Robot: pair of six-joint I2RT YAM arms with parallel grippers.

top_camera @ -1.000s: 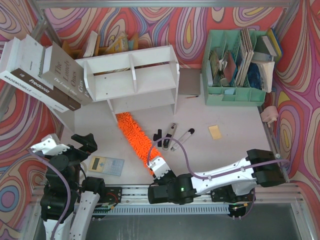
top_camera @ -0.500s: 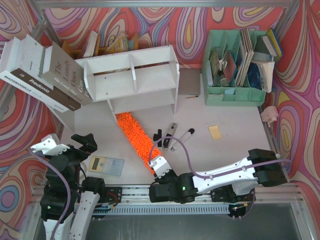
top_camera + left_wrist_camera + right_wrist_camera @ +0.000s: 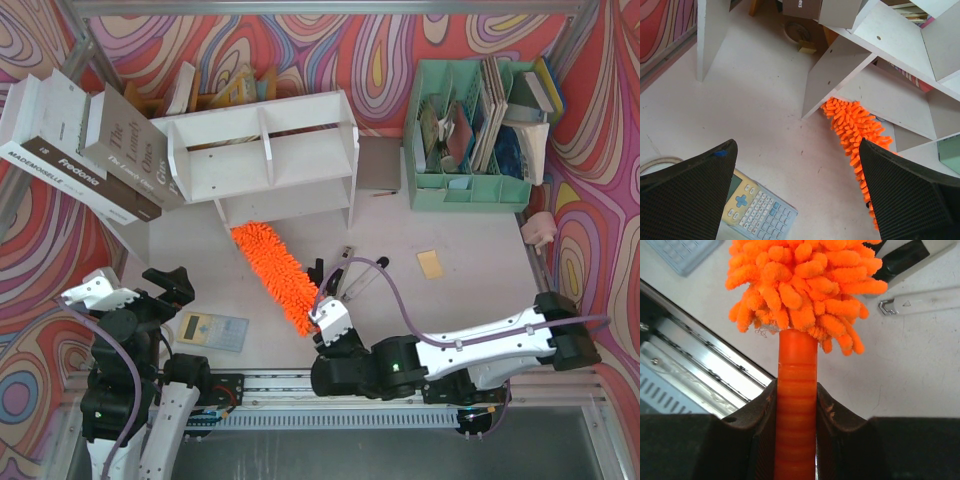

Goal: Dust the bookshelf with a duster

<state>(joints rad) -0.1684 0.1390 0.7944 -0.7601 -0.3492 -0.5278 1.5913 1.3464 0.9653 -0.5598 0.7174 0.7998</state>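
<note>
The right gripper [image 3: 796, 395] has its fingers pressed on either side of the duster's [image 3: 270, 272] ribbed handle [image 3: 797, 365], just below the fluff. From that grip by the worktop's [image 3: 470, 290] near edge, the duster runs diagonally away and to the left. Its far tip lies just beside the foot of the bookshelf [image 3: 262, 158], at the left of the lower tier; whether it touches is unclear. The left gripper [image 3: 797, 147] hangs over the near left corner with fingers spread wide and holding nothing, a calculator [image 3: 757, 212] below it. By this, the pick-up is done and the duster is at the shelf. Sweeping both tiers and the dividers looks still to do.
</note>
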